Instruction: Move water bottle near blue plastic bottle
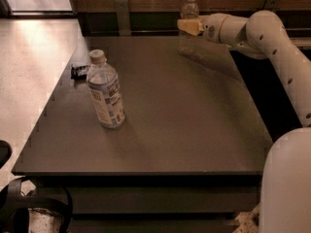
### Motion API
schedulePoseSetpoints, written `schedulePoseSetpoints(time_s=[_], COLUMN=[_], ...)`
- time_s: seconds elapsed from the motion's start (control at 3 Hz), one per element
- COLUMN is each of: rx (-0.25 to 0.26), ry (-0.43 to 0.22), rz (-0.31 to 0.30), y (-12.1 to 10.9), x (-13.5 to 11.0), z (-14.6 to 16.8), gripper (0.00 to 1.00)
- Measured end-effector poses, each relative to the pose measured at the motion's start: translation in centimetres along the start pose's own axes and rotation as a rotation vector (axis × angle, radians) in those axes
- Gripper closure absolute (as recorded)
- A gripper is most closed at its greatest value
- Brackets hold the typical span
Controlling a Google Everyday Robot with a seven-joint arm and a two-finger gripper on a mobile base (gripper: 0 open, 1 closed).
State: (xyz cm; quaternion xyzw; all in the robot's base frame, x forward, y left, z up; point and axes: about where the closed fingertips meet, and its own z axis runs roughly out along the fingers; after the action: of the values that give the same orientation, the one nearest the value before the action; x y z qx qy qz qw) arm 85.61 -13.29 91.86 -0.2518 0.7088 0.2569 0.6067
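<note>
The gripper (189, 26) partly hides the water bottle (190, 6).

Dim (left floor (29, 72) sunlit); hand (188, 26) far back.

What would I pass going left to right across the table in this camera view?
Small black object → blue plastic bottle → water bottle at the far edge, with the tool at it → robot arm.

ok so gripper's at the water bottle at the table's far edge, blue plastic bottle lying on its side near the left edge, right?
No: the camera view shows the blue plastic bottle standing upright near the left edge, not lying. The gripper is at the water bottle at the far edge of the table.
</note>
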Motion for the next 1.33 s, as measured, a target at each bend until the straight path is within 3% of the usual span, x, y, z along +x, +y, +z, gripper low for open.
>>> schedulePoseSetpoints(time_s=[0.33,0.67,1.33], rx=[-0.005,0.001,0.025], ry=[0.001,0.003,-0.041], rz=[0.001,0.003,-0.003], y=[0.3,0.4,1.7], x=[0.1,-0.6,-4.4], z=[0.3,-0.2,-5.7], gripper=[1.0,1.0,1.0])
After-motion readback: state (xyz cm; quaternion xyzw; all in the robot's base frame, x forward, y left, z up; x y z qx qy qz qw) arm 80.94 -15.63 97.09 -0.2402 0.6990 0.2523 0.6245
